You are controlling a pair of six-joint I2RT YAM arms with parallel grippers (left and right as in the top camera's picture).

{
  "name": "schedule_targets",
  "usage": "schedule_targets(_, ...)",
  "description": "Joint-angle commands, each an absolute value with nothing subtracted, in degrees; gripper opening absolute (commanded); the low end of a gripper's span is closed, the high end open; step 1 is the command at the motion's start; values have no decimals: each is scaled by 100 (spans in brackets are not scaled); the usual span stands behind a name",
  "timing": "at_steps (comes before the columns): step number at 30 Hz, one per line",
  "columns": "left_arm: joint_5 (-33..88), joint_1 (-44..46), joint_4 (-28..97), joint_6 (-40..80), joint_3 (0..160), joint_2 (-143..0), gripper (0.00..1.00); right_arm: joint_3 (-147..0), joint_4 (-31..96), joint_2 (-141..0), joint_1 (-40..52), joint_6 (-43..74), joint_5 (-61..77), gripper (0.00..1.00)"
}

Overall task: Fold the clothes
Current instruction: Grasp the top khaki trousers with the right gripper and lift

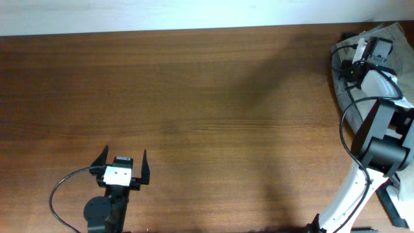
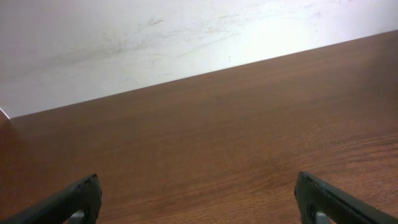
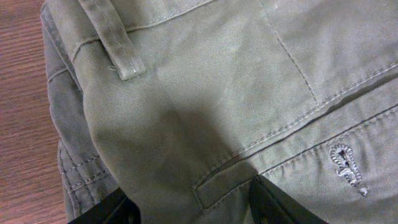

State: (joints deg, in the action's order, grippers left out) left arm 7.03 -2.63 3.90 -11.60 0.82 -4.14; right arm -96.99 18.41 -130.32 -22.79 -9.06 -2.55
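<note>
Fingers (image 2: 74, 200) of the left gripper (image 1: 123, 158) stand wide apart with nothing between them. In the left wrist view one dark tip shows at each lower corner, and only bare brown table (image 2: 249, 143) lies ahead, reaching to a pale wall (image 2: 124, 43). From overhead this gripper sits near the front left of the table (image 1: 207, 97), pointing towards the far edge, with its black cable looping off to its left.

The right arm (image 1: 362, 175) rises from the front right corner and reaches to the far right corner. A pair of trousers (image 1: 341, 84) lies bunched there, at the table's right edge. The wrist and its camera are right over the heap.

The right wrist view is filled with the trousers (image 3: 205, 93), an olive-khaki cotton. A belt loop (image 3: 112, 37) runs down from the top edge, a stitched pocket opening (image 3: 224, 177) crosses the lower middle, and a buttonhole (image 3: 345, 168) sits at the lower right. A strip of wood shows along the left edge.

The right gripper (image 3: 193, 208) has its two dark fingers (image 3: 280, 206) low in that view, apart from each other, and a soft bulge of cloth rises in the gap. The tips are in view above the bottom edge, but I cannot tell whether they press on the cloth or only rest beside it.
</note>
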Motion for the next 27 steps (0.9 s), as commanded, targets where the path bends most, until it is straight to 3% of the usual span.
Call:
schedule_targets(1, 720, -239, 399, -1212, 54, -392, 99, -9935, 1865, -13096, -2257, -878, -237, 55)
schedule_targets(5, 720, -239, 399, -1212, 54, -392, 99, -9946, 1859, -12875, -2257, -878, -237, 45)
schedule_targets(7, 720, -239, 399, -1212, 54, -392, 99, -9946, 1883, -12818, -2257, -875, -235, 4)
schedule_targets(13, 720, -239, 399, -1212, 54, -392, 99, -9957, 2408, -12029, -2252, -878, -235, 4)
schedule_targets(19, 720, -239, 397, -1212, 54, -392, 99, -9957, 2530, -9268, -2211, -659, -928, 4)
schedule_targets(23, 720, -239, 399, -1212, 54, -392, 99, -10062, 2506, -7627, -1649, -661, -926, 4)
schedule_targets(27, 720, -239, 399, -1210, 54, -392, 99, -10158, 2534, -6742, -410, -276, -27, 4)
